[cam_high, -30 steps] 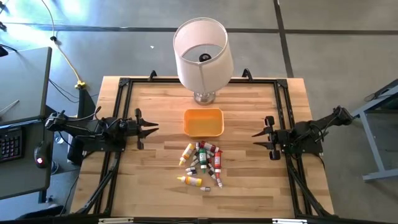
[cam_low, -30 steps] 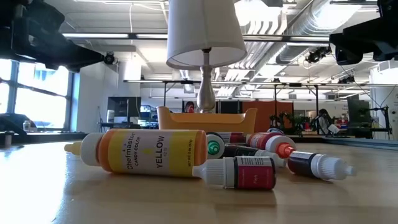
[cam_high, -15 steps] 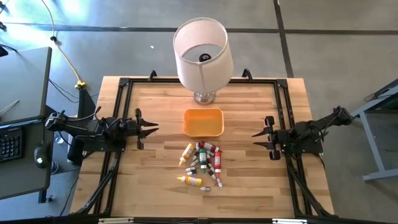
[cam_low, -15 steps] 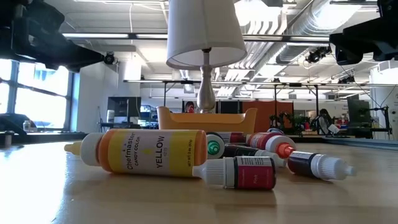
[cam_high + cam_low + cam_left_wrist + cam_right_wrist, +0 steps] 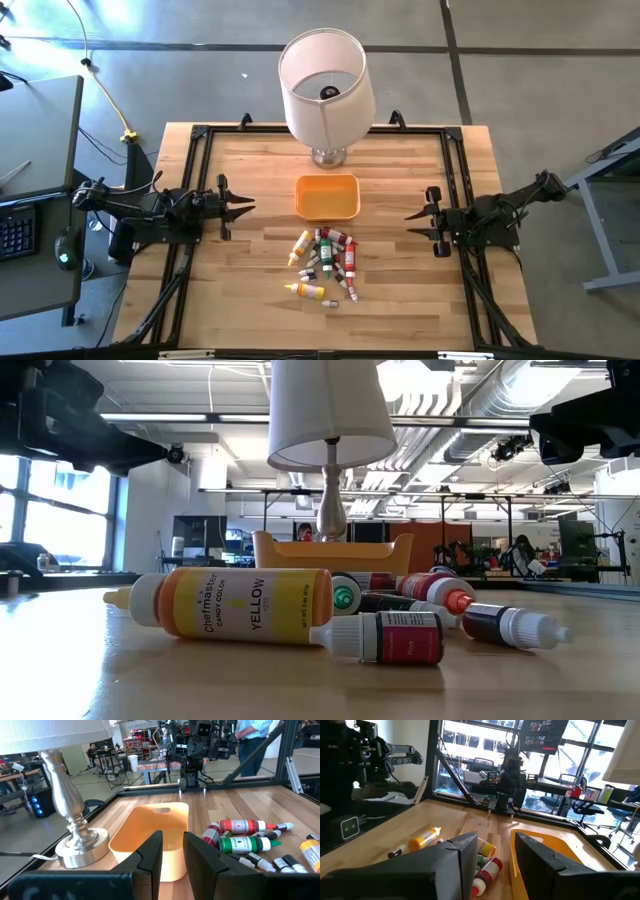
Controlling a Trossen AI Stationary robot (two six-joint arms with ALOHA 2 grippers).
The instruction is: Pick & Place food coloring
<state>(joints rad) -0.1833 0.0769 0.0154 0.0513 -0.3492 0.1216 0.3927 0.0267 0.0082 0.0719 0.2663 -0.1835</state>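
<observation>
From where I sat, nothing of the job was done yet: the orange tray (image 5: 328, 196) looked bare inside, and every food coloring bottle (image 5: 326, 262) lay loose on the table (image 5: 220, 290) in a cluster just on the near side of the tray, with a yellow bottle (image 5: 305, 290) a little apart at the near edge of the group. In the low view that yellow bottle (image 5: 232, 603) lay on its side in front of the others. The lamp (image 5: 322, 85) stood beyond the tray. I judged the whole pile was left to move. The left gripper (image 5: 240, 206) waited at the left of the table, level and pointing inward, fingers parted and holding nothing; the right gripper (image 5: 415, 218) mirrored it at the right, also spread and empty, both well apart from the bottles.
</observation>
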